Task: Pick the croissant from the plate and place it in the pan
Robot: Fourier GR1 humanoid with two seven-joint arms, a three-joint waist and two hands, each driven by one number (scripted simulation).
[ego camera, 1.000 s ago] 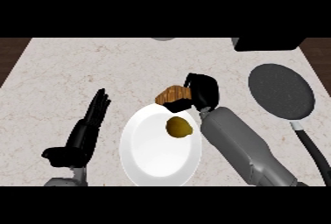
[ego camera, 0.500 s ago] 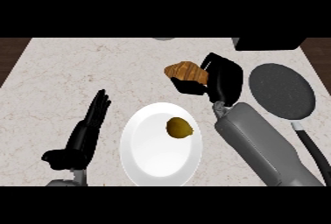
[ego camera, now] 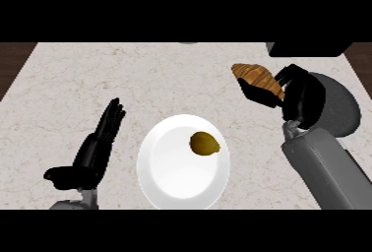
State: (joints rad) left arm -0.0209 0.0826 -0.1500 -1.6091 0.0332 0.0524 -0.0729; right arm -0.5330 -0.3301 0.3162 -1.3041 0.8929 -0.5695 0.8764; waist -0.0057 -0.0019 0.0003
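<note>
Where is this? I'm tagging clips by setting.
Probably a kitchen counter: a pale marbled stone countertop, a round white plate with a small yellow-brown food item, and a dark round frying pan.

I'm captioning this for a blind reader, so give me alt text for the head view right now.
The right robot hand holds a golden-brown croissant above the marble counter, just left of the dark round pan. A white round plate nearer the robot carries a small olive-brown fruit. The left robot hand rests open to the plate's left.
</note>
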